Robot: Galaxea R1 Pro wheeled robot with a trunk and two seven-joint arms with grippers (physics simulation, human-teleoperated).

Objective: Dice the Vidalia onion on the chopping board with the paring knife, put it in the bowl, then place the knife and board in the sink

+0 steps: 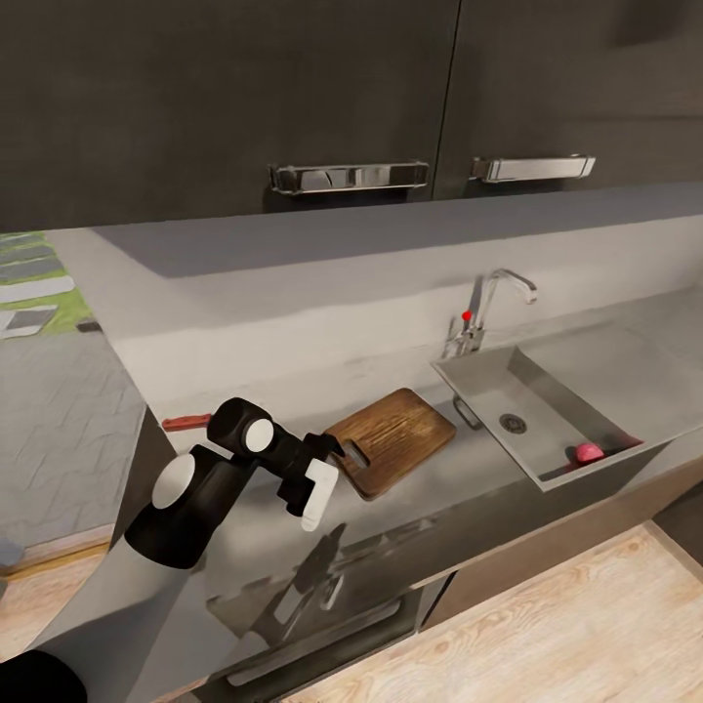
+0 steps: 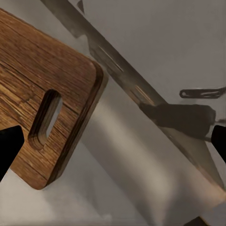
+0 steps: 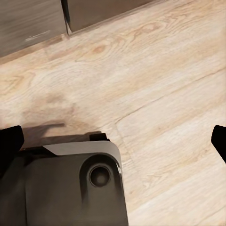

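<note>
Now, left gripper: we see it hovering just beside the handle end of the chopping board, its dark fingertips spread wide apart and holding nothing; we cannot tell whether it touches the board.
Right gripper: we see its two dark fingertips wide apart at either side of the wrist picture, with nothing between them, hanging over pale wooden floor and a grey part of the robot base.
Chopping board: we find it lying flat on the countertop, askew, just beside the sink, its slot-handle end turned toward the left gripper and close to the counter's front edge.
Paring knife: we make out only a red handle on the countertop, on the far side of the left arm from the board, well apart from it; the blade is hidden.
Vidalia onion: we see it in the sink, against the basin wall farthest from the board, apart from the round drain.
Tap: it stands at the sink's back corner nearest the board, with a small red knob.
Room: we see bare grey countertop behind the board toward the wall, and between board and knife handle; the front edge lies close under the gripper.
</note>
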